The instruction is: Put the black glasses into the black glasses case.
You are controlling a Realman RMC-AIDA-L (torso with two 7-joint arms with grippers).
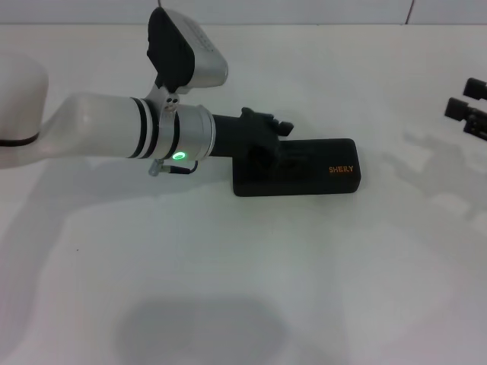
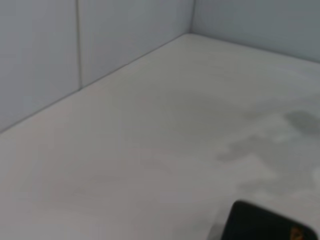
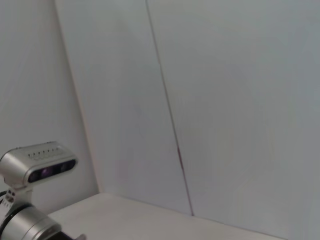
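Note:
The black glasses case (image 1: pixel 319 176) lies shut on the white table, its orange lettering facing up at its right end. My left gripper (image 1: pixel 265 144) reaches in from the left and sits over the case's left end, touching or just above the lid. A corner of the case also shows in the left wrist view (image 2: pixel 265 225). The black glasses are not in view in any frame. My right gripper (image 1: pixel 468 103) is moving above the table at the right edge of the head view, far from the case, its fingers apart and empty.
The white table (image 1: pixel 243 289) stretches wide in front of and behind the case. Grey wall panels (image 2: pixel 75 45) close off the far side. The left arm's wrist camera (image 3: pixel 40 165) shows in the right wrist view.

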